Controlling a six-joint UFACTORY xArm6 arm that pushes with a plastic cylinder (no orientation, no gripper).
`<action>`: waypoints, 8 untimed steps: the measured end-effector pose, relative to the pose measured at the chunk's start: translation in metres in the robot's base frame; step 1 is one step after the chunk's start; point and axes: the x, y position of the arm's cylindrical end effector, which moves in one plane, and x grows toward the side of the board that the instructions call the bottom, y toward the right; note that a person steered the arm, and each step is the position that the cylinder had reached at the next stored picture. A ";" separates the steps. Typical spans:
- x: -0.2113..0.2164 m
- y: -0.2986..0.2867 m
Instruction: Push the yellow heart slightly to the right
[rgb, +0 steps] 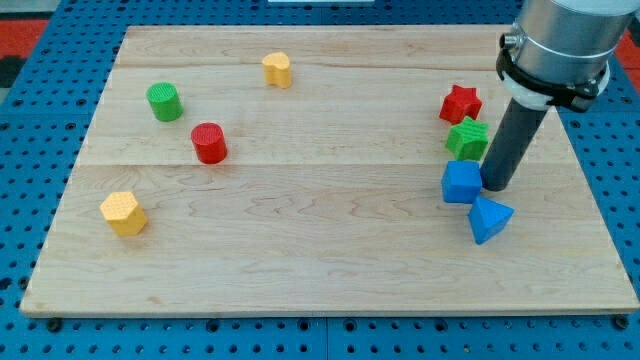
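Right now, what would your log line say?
my tip: beside blue cube | yellow heart: far off toward view's left, untouched | push: not begun

The wooden board (330, 240) lies flat and carries eight small blocks, here placed from the red cylinder (209, 143). The green cylinder (164, 102) sits near it, up and toward the view's left. The yellow heart (278, 70) lies up and toward the view's right of it, well apart. The yellow hexagonal block (123, 213) lies below it, toward the view's left. Far to the view's right of the red cylinder a cluster gathers: the red star (460, 104) highest, the green star (467, 139) just beneath, touching or nearly so, then the blue cube (461, 183), and lowest the blue triangular block (489, 219).
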 end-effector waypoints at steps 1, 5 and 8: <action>-0.040 0.069; -0.248 -0.204; -0.172 -0.205</action>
